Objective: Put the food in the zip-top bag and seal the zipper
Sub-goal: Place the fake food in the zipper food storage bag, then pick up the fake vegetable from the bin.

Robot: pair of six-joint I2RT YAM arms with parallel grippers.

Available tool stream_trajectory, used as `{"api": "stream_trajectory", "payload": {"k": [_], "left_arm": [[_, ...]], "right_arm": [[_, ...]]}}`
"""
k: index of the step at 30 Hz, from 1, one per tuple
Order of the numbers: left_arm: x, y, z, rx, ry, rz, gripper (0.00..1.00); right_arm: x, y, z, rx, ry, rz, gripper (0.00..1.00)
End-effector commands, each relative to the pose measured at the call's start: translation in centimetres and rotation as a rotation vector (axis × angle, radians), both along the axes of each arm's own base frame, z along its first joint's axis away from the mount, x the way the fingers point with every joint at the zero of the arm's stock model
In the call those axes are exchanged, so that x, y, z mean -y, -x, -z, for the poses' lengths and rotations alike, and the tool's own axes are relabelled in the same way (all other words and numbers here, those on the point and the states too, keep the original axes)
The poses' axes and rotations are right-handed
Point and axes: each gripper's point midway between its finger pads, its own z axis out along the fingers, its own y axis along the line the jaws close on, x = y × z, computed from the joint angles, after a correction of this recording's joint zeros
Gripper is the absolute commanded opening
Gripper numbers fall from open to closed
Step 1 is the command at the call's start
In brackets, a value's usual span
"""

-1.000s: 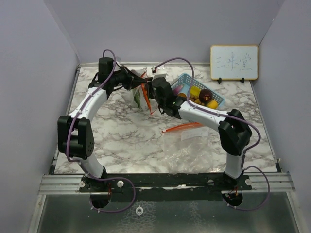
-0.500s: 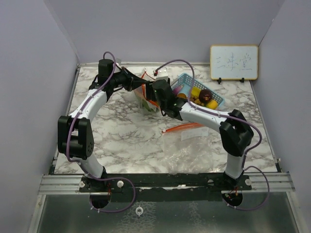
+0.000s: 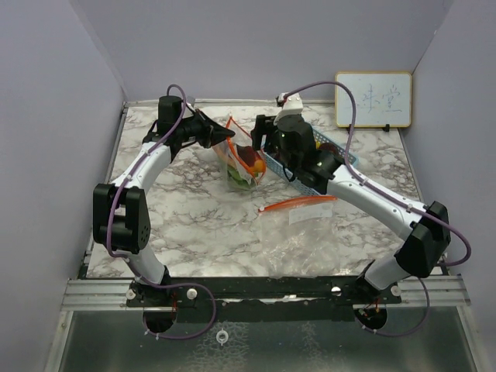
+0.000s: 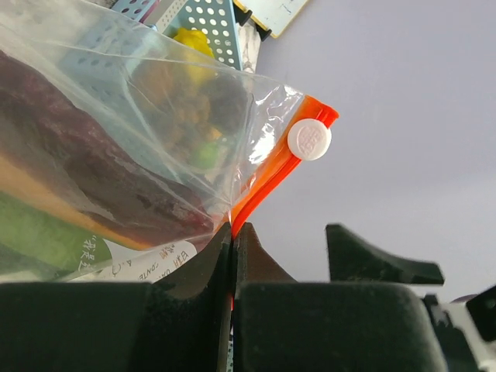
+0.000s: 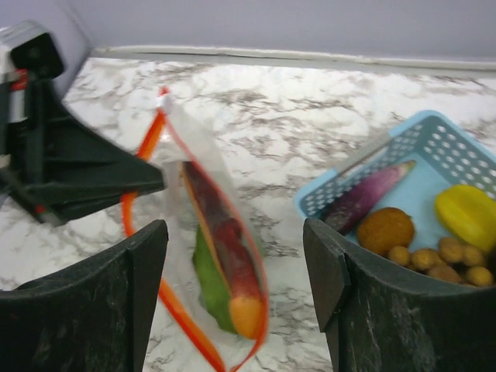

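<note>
Looking down from above, my left gripper (image 3: 219,137) pinches the orange-zippered clear plastic bag (image 3: 240,163), held over the grey-veined marble table (image 3: 194,217); my right gripper (image 3: 262,143) hovers between that bag and the blue mesh basket (image 3: 298,180). From my left wrist, both fingers are clenched flat on the orange zipper strip (image 4: 267,186) below its white slider (image 4: 309,139). From my right wrist, the jaws stand wide apart, grasping nothing; a green vegetable (image 5: 209,287) and a dark red piece (image 5: 221,232) sit inside the bag, while a purple eggplant (image 5: 364,194), yellow fruit (image 5: 465,217) and brown grape bunch (image 5: 438,260) lie in the basket.
</note>
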Motion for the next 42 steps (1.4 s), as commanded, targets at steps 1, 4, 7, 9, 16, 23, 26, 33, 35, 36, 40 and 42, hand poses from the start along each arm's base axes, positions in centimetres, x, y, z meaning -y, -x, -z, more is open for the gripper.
{"api": "stream_trajectory", "payload": {"k": [1, 4, 7, 9, 16, 23, 26, 33, 35, 36, 40, 42], "left_arm": [[-0.1, 0.2, -1.3, 0.066, -0.022, 0.032, 0.00], [-0.2, -0.2, -2.0, 0.103, -0.045, 0.043, 0.00], [-0.2, -0.2, -2.1, 0.111, -0.044, 0.053, 0.00], [-0.2, 0.0, -1.8, 0.114, -0.046, 0.061, 0.00], [-0.3, -0.3, -0.6, 0.160, -0.107, 0.108, 0.00], [-0.2, -0.1, 0.2, 0.176, -0.130, 0.149, 0.00], [-0.2, -0.1, 0.5, 0.178, -0.131, 0.160, 0.00], [-0.2, -0.4, 0.9, 0.175, -0.125, 0.170, 0.00], [-0.2, -0.4, 1.0, 0.174, -0.125, 0.170, 0.00], [-0.2, -0.4, 1.1, 0.170, -0.124, 0.170, 0.00], [-0.4, -0.5, 1.2, 0.164, -0.123, 0.165, 0.00], [-0.5, -0.6, 1.1, 0.166, -0.123, 0.161, 0.00]], "right_arm": [[6.8, -2.7, 2.9, -0.194, 0.083, 0.177, 0.68], [9.1, -4.8, 5.6, -0.287, 0.151, 0.180, 0.67], [10.2, -6.4, 8.5, -0.391, 0.202, 0.196, 0.68], [10.4, -7.3, 10.4, -0.463, 0.197, 0.215, 0.67], [7.8, -11.3, 15.9, -0.572, 0.118, 0.242, 0.66], [8.1, -14.1, 20.3, -0.614, 0.123, 0.324, 0.66], [8.6, -14.6, 21.8, -0.640, 0.122, 0.343, 0.66], [9.2, -15.0, 25.2, -0.680, 0.141, 0.350, 0.65], [9.1, -14.9, 26.5, -0.689, 0.147, 0.341, 0.64], [9.2, -14.9, 27.1, -0.697, 0.151, 0.342, 0.63], [9.4, -14.6, 27.3, -0.708, 0.164, 0.348, 0.30], [9.8, -14.7, 25.8, -0.674, 0.167, 0.358, 0.18]]}}
